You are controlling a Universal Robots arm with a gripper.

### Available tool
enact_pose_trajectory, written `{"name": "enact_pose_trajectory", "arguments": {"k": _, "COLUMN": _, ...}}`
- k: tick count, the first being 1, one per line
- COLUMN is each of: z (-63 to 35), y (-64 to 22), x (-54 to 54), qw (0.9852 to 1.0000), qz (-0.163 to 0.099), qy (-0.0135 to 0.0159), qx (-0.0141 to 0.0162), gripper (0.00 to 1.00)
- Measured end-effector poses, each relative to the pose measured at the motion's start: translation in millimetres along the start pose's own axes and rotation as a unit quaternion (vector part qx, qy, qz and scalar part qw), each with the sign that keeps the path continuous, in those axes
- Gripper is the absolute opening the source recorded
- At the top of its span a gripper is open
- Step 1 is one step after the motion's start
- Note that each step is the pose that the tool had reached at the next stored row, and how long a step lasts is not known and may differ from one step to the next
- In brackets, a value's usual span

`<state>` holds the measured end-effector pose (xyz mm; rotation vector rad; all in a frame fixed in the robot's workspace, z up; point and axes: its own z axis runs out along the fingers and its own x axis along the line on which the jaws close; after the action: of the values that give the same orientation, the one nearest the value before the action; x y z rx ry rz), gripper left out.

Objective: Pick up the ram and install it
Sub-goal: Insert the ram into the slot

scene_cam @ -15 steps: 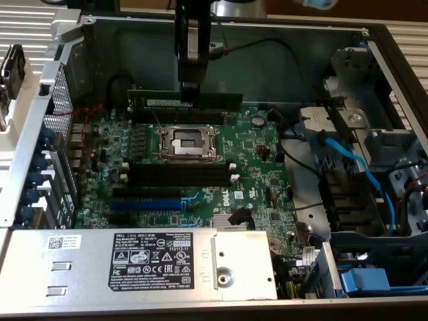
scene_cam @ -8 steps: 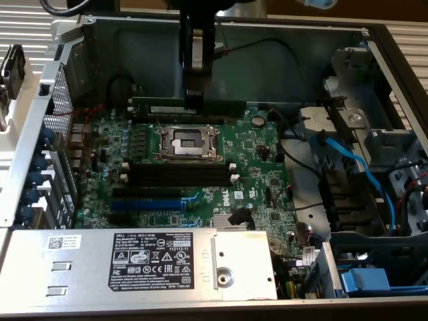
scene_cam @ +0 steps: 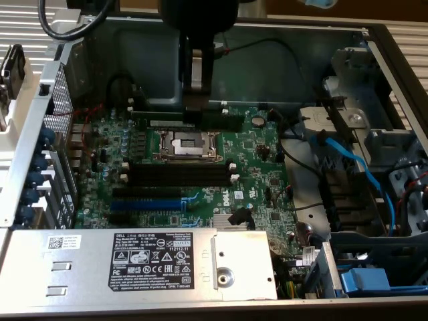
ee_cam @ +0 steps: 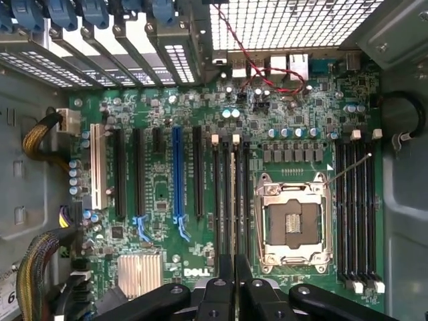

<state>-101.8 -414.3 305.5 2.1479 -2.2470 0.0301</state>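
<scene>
Exterior view: tool point(scene_cam: 196, 105) clamping ram point(scene_cam: 224, 120) mid-length, stick hanging level above motherboard point(scene_cam: 267, 180), apparently not seated.

Step in hand: likely positioning for install. Seating probably calling for ram edge parallel over one slot.

Wrist view: tool point(ee_cam: 234, 287) lining up with black memory slots point(ee_cam: 217, 214) beside CPU socket point(ee_cam: 292, 224).

Counting: one ram, one socket, two slot banks, one blue slot point(ee_cam: 176, 174).

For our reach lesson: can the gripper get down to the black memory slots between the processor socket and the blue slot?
Probably yes: the gripper, shut on the ram, hangs above the board, and the memory slots lie empty with nothing over them.
</scene>
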Motion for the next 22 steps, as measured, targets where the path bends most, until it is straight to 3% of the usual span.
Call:
{"name": "enact_pose_trajectory", "arguments": {"k": 9, "z": 20.9, "y": 3.7, "x": 1.7, "qw": 1.0000, "qz": 0.000, "qy": -0.0001, "qx": -0.0026, "gripper": 0.13}}
{"name": "enact_pose_trajectory", "arguments": {"k": 13, "z": 30.7, "y": 3.2, "x": 8.6, "qw": 1.0000, "qz": 0.000, "qy": -0.0031, "qx": -0.0042, "gripper": 0.13}}
{"name": "enact_pose_trajectory", "arguments": {"k": 15, "z": 35.2, "y": 3.2, "x": 8.4, "qw": 1.0000, "qz": 0.000, "qy": -0.0031, "qx": -0.0050, "gripper": 0.13}}
{"name": "enact_pose_trajectory", "arguments": {"k": 20, "z": 38.5, "y": 3.3, "x": 4.2, "qw": 1.0000, "qz": -0.002, "qy": 0.0018, "qx": -0.0064, "gripper": 0.13}}
{"name": "enact_pose_trajectory", "arguments": {"k": 22, "z": 39.7, "y": 3.4, "x": 2.9, "qw": 0.9999, "qz": -0.004, "qy": 0.0107, "qx": -0.0072, "gripper": 0.13}}
